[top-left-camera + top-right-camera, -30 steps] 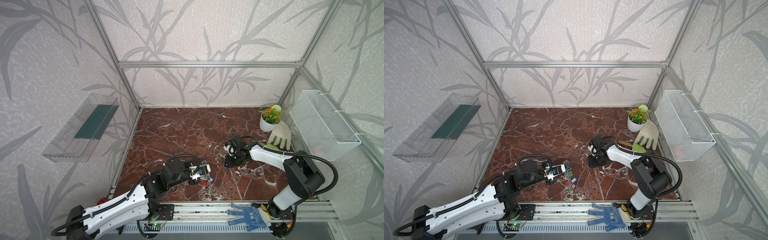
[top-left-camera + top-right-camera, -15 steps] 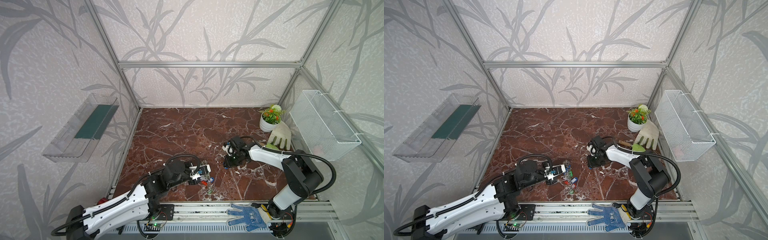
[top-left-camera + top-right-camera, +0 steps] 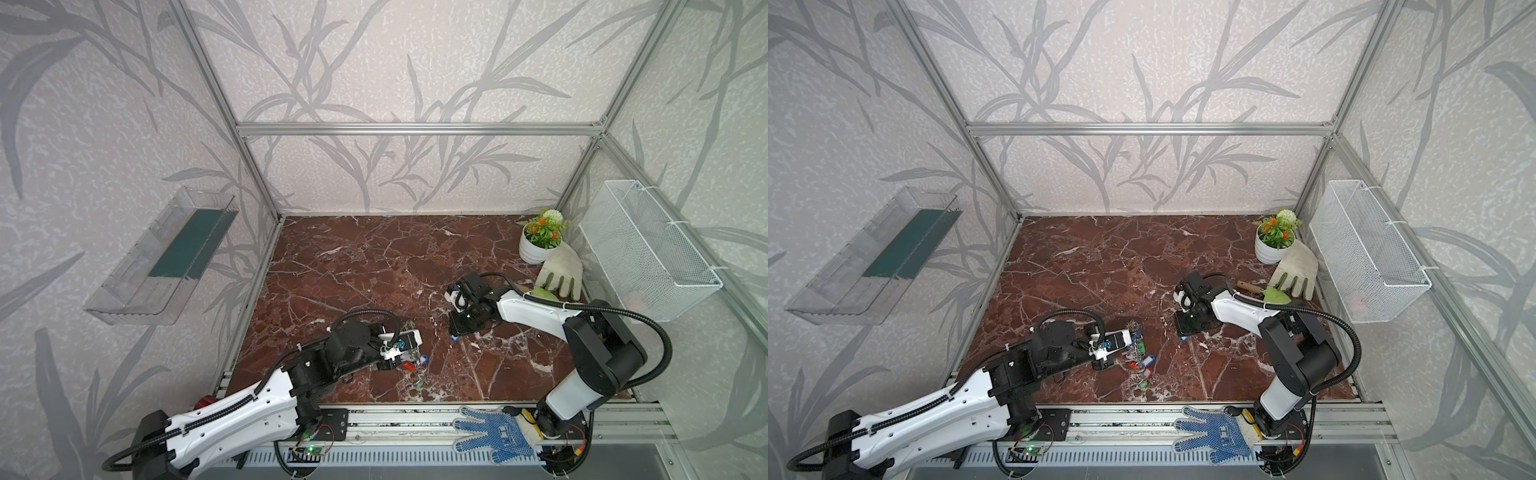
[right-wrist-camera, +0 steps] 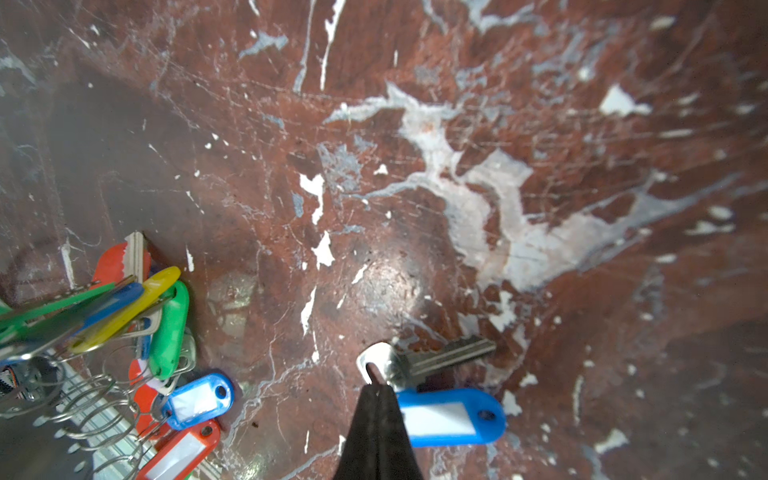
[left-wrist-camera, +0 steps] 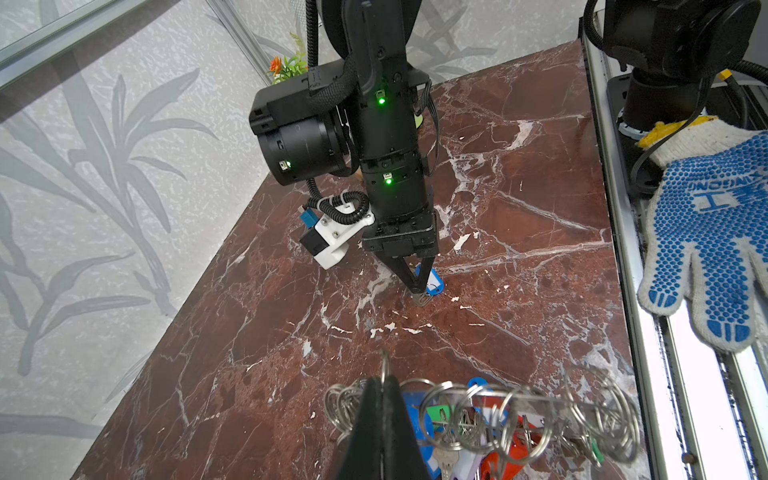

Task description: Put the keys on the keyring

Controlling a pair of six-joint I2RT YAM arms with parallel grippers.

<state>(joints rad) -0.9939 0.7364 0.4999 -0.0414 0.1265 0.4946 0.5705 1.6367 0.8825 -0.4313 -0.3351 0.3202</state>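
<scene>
Blue-tagged silver key (image 4: 436,357) pinched by clenched right gripper (image 4: 376,388) while left gripper (image 5: 382,380) clamps grey wire-ringed metal keyring (image 5: 515,399) steady, likely for threading.

Left arm (image 3: 232,419): white shells, black joints, black ribbed cable sleeve (image 3: 220,411) along top. Right arm (image 3: 536,311): same white-and-black build, black corrugated hose (image 3: 615,310) looping past elbow. Black forearm (image 5: 386,124) carries green LEDs (image 5: 381,100); white screwed camera bracket (image 5: 332,241), blue plug (image 5: 307,217). Right gripper (image 5: 419,291): black tapered fingers (image 5: 401,272).

Red-brown white-veined marble tabletop (image 3: 374,266), silver key (image 4: 428,358), blue white-windowed tag (image 4: 452,417), blue-dotted white glove (image 3: 494,434), grey leaf-patterned walls (image 3: 415,62)
</scene>
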